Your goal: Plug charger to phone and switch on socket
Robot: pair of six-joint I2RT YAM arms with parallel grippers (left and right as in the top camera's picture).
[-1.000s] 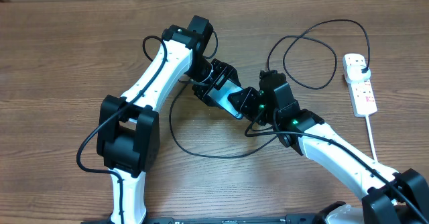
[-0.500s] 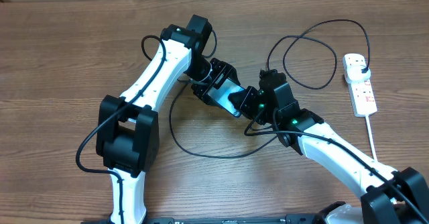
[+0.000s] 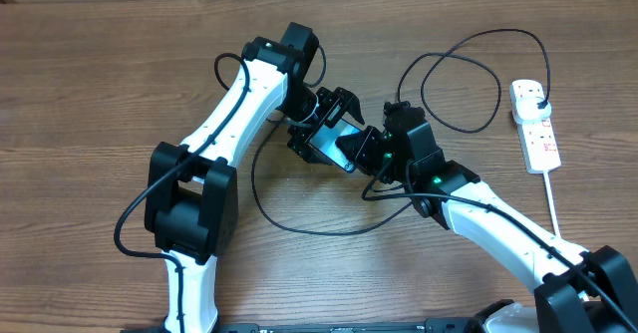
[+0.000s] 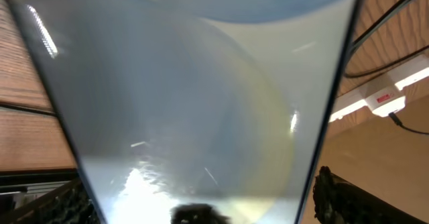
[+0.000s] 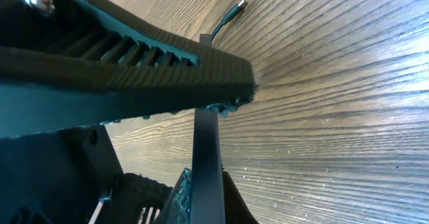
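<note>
Wooden table (image 3: 100,74) holds everything. The left gripper (image 3: 321,136) is wide open around the phone (image 3: 342,151) at mid-table. In the left wrist view the phone's pale screen fills the frame between the two fingers (image 4: 338,197). The right gripper (image 3: 384,154) meets the phone's lower end, but I cannot tell whether it grips. The charger (image 3: 503,31) loops across to the white socket (image 3: 536,124), where its plug sits. Its connector tip (image 5: 236,8) lies on the wood.

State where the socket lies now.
Overhead, the socket lies at the table's right side, just right of the charger loop.
</note>
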